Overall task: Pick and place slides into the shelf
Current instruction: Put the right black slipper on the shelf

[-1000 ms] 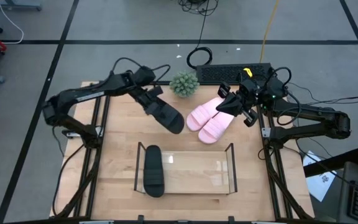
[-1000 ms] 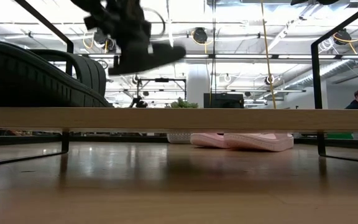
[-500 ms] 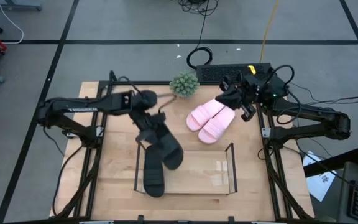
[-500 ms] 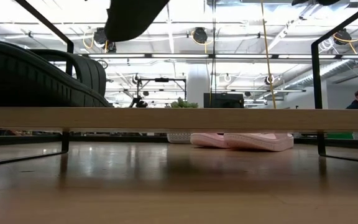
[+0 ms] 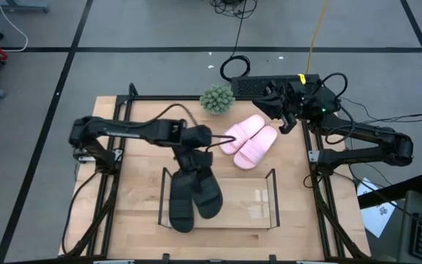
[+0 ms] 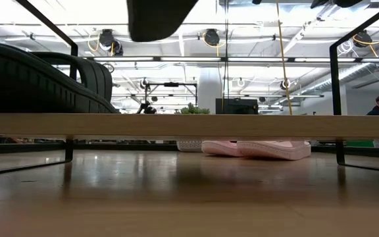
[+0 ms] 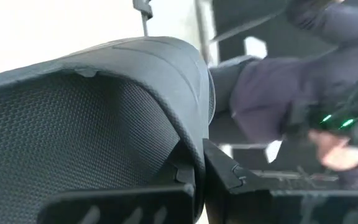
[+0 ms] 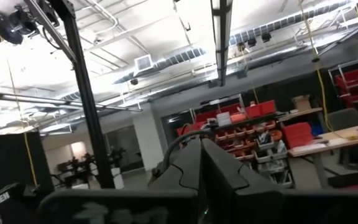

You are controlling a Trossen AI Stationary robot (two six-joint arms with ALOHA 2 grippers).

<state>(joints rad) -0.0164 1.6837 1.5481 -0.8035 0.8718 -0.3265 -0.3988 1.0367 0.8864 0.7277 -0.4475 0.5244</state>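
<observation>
Black slide shoe (image 5: 206, 190) pinched in my left hand (image 5: 194, 155).
My right hand (image 5: 283, 117) is pressed together above the table (image 5: 141, 165).

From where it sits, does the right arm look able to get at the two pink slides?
Probably yes. The right gripper hangs empty just beside the pink slides, with nothing between them; the left gripper is busy over the shelf.

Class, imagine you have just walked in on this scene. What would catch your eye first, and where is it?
First, the left gripper holding a black sandal over the wooden shelf at the table's front, beside another black sandal already lying in it. Next, the two pink sandals lying side by side farther back, near a small green plant. The right gripper waits at the back right, fingers shut.
</observation>
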